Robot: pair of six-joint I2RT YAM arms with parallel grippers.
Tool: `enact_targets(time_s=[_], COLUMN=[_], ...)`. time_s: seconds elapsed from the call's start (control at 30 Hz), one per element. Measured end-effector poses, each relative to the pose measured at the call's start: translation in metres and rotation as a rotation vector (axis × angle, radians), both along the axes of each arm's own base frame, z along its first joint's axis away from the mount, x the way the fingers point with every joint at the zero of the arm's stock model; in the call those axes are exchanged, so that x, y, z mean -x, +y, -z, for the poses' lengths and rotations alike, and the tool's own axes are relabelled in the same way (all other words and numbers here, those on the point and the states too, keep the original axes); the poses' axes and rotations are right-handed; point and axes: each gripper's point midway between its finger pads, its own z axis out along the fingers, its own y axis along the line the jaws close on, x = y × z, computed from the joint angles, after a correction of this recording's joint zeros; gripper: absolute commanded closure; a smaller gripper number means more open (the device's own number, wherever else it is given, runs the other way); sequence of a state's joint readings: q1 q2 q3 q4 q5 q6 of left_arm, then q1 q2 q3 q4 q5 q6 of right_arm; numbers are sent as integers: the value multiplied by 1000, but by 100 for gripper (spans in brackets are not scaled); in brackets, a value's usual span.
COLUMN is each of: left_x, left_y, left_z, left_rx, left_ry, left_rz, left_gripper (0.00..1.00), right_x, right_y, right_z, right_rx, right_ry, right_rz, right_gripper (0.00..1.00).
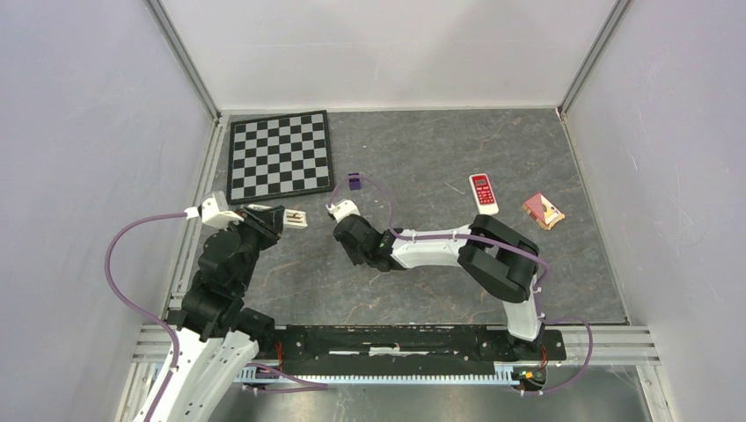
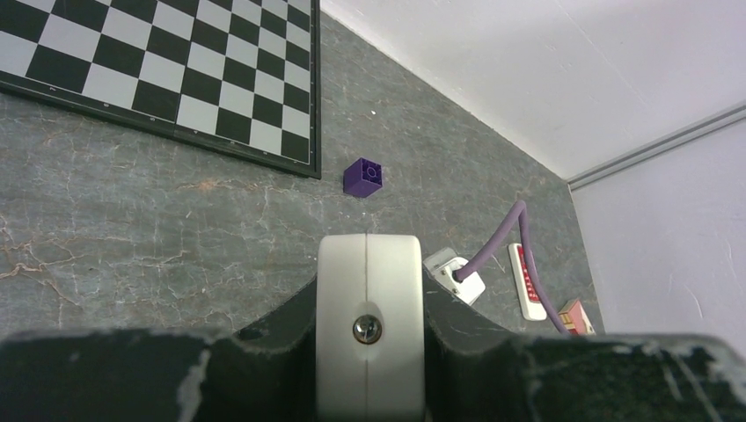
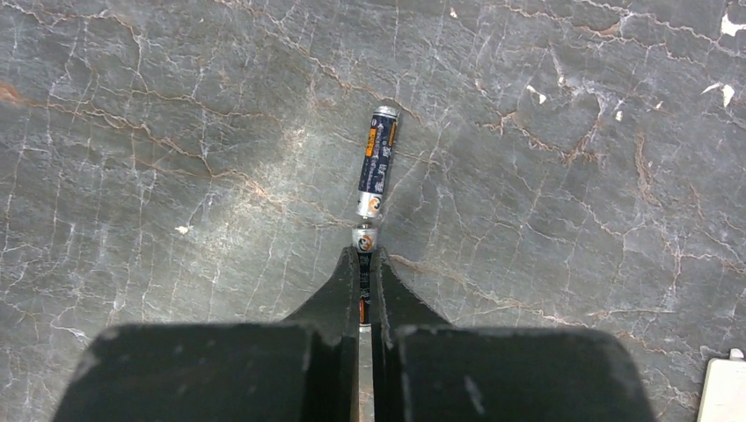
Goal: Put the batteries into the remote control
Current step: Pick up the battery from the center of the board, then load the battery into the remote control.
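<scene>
My left gripper (image 1: 274,218) is shut on the white remote control (image 1: 296,218) and holds it above the table's left side. In the left wrist view the remote's white end (image 2: 368,264), with a small screw, stands between the black fingers (image 2: 280,309). My right gripper (image 1: 352,242) is low over the table's middle. In the right wrist view it (image 3: 365,268) is shut on one battery (image 3: 364,239), whose tip sticks out past the fingertips. The second battery (image 3: 378,161), dark with gold marks, lies on the table just beyond it, almost end to end. Both batteries are hidden in the top view.
A chessboard (image 1: 280,156) lies at the back left. A small purple cube (image 1: 354,182) sits near its right edge. A red-faced remote (image 1: 482,192) and a small red packet (image 1: 544,210) lie at the right. White walls close in the table.
</scene>
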State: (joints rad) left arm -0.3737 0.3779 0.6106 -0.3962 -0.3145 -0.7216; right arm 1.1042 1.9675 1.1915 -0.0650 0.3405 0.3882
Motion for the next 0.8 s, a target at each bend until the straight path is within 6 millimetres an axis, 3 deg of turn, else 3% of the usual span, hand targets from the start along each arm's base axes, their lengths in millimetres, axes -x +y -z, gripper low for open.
enact_targets(time_s=[0.17, 0.27, 0.37, 0.6, 0.8], left_x=[0, -3, -8, -13, -2], left_y=[-2, -12, -29, -90, -136], left_z=[1, 4, 9, 10, -6], left_rx=[0, 2, 8, 76, 182], left_ry=[4, 22, 48, 38, -19], left_rz=[10, 54, 134, 440, 713], left_gripper=[98, 98, 98, 98, 98], right_x=[3, 9, 11, 5, 20], right_y=[-6, -26, -47, -98, -114], right_z=[-2, -10, -30, -114, -209], right_rx=[-2, 3, -23, -183, -436], right_ry=[6, 12, -2, -133, -304], right_rz=[11, 23, 42, 90, 23], right_gripper=[100, 100, 100, 100, 100])
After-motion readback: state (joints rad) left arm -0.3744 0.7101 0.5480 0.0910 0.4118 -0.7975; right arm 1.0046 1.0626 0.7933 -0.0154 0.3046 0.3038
